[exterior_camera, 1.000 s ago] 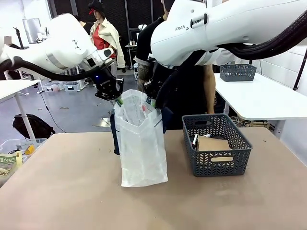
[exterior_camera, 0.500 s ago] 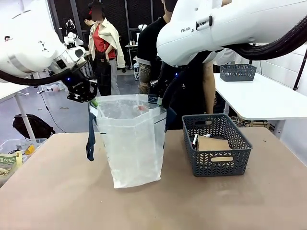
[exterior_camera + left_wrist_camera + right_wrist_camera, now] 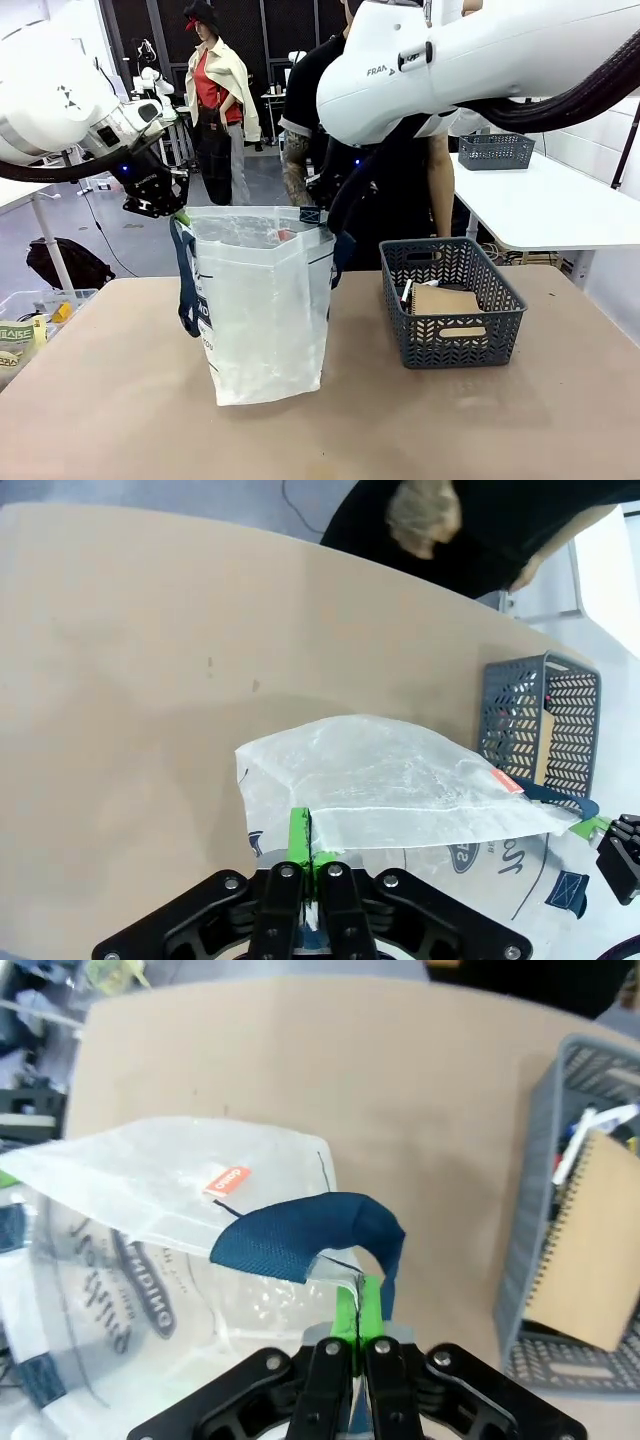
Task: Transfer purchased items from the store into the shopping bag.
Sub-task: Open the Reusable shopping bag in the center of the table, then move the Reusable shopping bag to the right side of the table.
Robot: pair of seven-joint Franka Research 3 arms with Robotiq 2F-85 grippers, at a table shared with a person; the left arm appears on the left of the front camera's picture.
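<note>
The shopping bag (image 3: 265, 300), translucent white with navy handles, stands upright mid-table with its mouth stretched wide. My left gripper (image 3: 180, 212) is shut on its left rim, and in the left wrist view the green pads (image 3: 298, 830) pinch the bag's (image 3: 380, 790) edge. My right gripper (image 3: 322, 218) is shut on the right rim; the right wrist view shows that gripper (image 3: 358, 1305) clamped beside a navy handle (image 3: 320, 1235). The store (image 3: 452, 300), a dark grey basket to the right of the bag, holds a brown notebook (image 3: 445, 300) and pens (image 3: 407, 290). The notebook (image 3: 585, 1250) leans inside the basket (image 3: 520, 1260).
A person in black (image 3: 385, 190) stands behind the table's far edge; a hand (image 3: 425, 515) hangs beyond it. A second grey basket (image 3: 495, 150) sits on a white table at the back right. A clear bin (image 3: 30, 320) stands at the left edge.
My left gripper has pulled the bag's left rim leftward, spreading the mouth wide. The bottom of the bag has moved a little to the left, with the right gripper still holding its rim.
</note>
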